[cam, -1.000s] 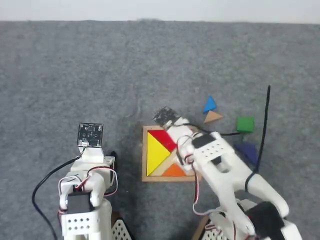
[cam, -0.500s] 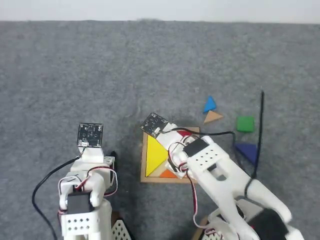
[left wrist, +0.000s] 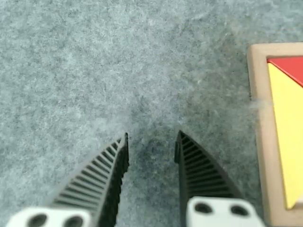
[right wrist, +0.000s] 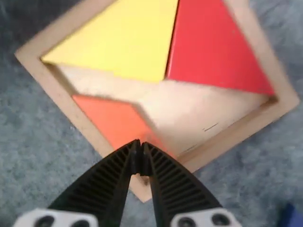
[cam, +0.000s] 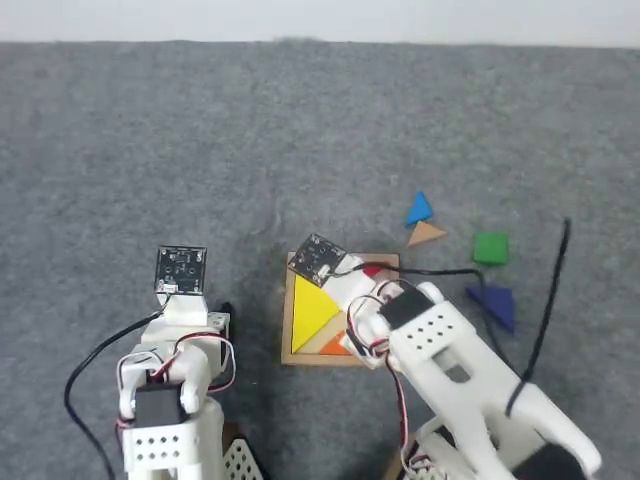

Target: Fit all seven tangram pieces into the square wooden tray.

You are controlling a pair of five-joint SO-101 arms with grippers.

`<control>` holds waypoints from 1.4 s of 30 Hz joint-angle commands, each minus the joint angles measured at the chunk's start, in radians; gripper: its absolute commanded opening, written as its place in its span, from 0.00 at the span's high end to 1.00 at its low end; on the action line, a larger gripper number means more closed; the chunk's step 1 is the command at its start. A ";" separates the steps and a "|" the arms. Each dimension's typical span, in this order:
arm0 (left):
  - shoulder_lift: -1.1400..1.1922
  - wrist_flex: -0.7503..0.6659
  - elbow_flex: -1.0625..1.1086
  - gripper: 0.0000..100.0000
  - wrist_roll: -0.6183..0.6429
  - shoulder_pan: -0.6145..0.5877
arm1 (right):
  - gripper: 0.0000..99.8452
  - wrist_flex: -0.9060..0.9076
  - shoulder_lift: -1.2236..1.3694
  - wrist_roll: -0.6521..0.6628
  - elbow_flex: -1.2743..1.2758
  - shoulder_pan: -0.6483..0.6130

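Though closed, right hand [right wrist: 140, 144] above tray [right wrist: 52, 85].

right arm [cam: 440, 345] over wooden tray [cam: 288, 320]

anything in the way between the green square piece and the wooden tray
No piece lies squarely between the green square piece and the square wooden tray, but a black cable crosses that gap, and the right gripper, shut, hangs over the tray.

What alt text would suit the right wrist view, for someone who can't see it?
A shut black gripper points at an orange piece in a wooden tray. The tray also holds a yellow piece and a red piece, is partly unfilled, and sits on grey carpet.
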 commanded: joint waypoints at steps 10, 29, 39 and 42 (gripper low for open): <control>-0.011 0.006 -0.012 0.85 -0.009 0.006 | 0.99 -0.076 0.331 0.014 -0.172 -0.168; -0.011 0.006 -0.012 0.85 -0.009 0.006 | 0.94 0.108 0.044 0.018 -0.238 -0.127; -0.011 0.006 -0.012 0.85 -0.009 0.006 | 0.88 0.196 0.024 0.014 -0.502 0.360; -0.011 0.006 -0.012 0.85 -0.009 0.006 | 0.85 0.203 0.240 -0.026 -0.646 0.406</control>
